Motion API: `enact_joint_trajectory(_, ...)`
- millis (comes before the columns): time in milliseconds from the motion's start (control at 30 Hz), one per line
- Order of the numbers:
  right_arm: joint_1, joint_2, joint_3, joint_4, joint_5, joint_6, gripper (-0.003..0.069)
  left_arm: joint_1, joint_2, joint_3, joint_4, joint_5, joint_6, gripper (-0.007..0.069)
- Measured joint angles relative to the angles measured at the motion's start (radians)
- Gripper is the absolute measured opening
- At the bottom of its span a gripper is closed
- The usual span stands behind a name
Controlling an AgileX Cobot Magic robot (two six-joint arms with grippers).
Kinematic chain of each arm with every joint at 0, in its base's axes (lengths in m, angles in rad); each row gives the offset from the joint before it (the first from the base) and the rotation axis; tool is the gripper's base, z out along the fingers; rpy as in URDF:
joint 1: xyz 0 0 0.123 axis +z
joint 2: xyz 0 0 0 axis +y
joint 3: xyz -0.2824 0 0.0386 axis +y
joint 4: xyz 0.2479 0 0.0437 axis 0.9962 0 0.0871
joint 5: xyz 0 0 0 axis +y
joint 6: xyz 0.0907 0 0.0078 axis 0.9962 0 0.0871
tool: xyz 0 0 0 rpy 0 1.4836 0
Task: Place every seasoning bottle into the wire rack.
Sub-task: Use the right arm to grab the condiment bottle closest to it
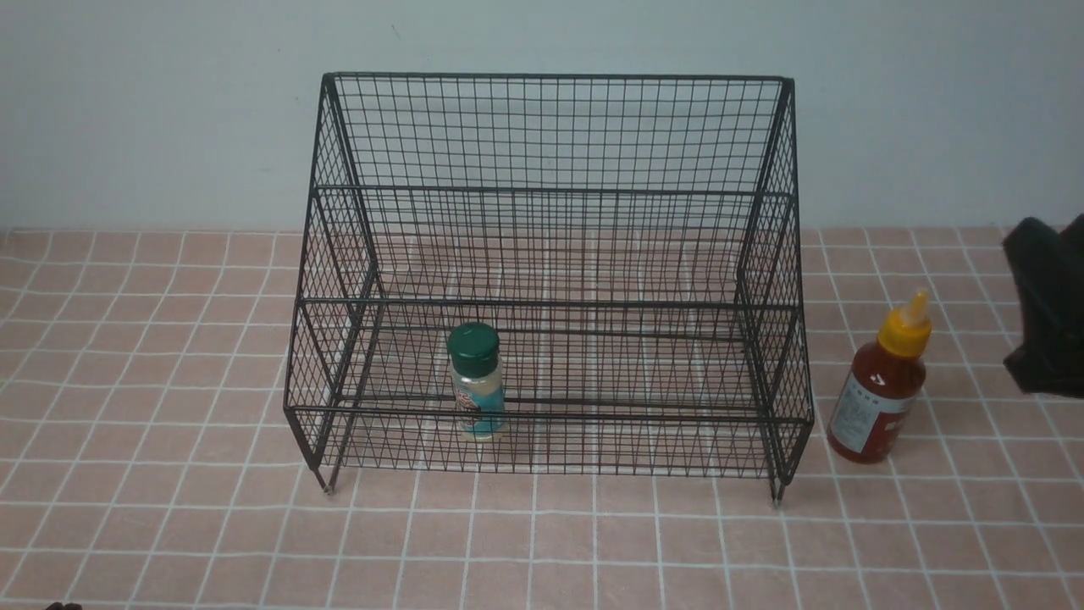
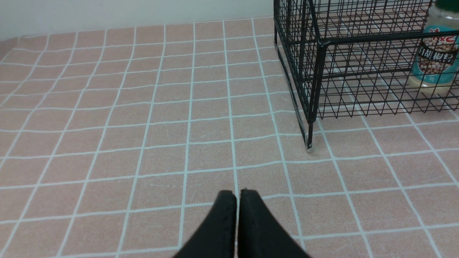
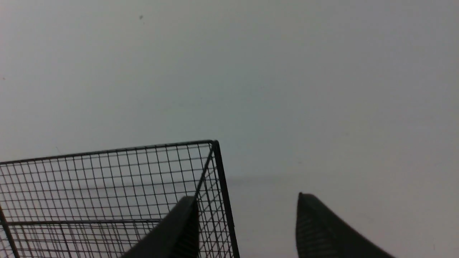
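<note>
- Left wrist view, nearest: left gripper (image 2: 236, 195) low over the tiled cloth (image 2: 143, 143). Fingers pressed together, nothing btwn them, holding nothing.
- Same view, further out: front-left corner post and foot of the wire rack (image 2: 315, 71) stand on the cloth. Left gripper is well apart from it.
- Beyond that post, seen thru the mesh: shaker (image 2: 434, 53), upright, teal label w/ peppercorn print, pale contents. Cap cut off by frame edge.
- Front view, near: bare stretch of pink tile-pattern cloth in front of the rack.
- Front view, mid: rack sits about centre of the table on short feet. Stepped tiers, sloping sides, tall grid back.
- Shaker is inside the rack on the lowest front tier, left of centre, upright, just behind the front rail. Dark green cap clear above the rail.
- Red sauce bottle (image 1: 881, 398), yellow nozzle cap, white label: outside the rack, standing on the cloth just beside its right front corner, not touching it.
- Right gripper (image 3: 247, 200), right wrist view: fingers spread apart, gap empty, aimed up past the rack's top right corner.
- Front view shows that gripper only as a dark blurred shape at the right edge, to the right of the sauce bottle, w/ a gap btwn them.
- Far: plain pale grey-blue wall (image 1: 169, 102) behind the rack.
</note>
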Motion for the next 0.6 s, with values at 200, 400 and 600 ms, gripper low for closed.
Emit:
enact_joint_trajectory(200,0.012,0.183,-0.102,0.003,0.031,-0.047,0.0491,0.0,0.0,0.0,0.0,0.0,0.0,-0.0007)
enact_joint_trajectory(400,0.063,0.264,-0.159,0.008,0.076,-0.115,0.0503,0.0,0.0,0.0,0.0,0.0,0.0,-0.0007)
enact_joint_trajectory(600,0.081,0.341,-0.167,0.116,0.092,-0.163,0.0496,0.0,0.0,0.0,0.0,0.0,0.0,-0.0007)
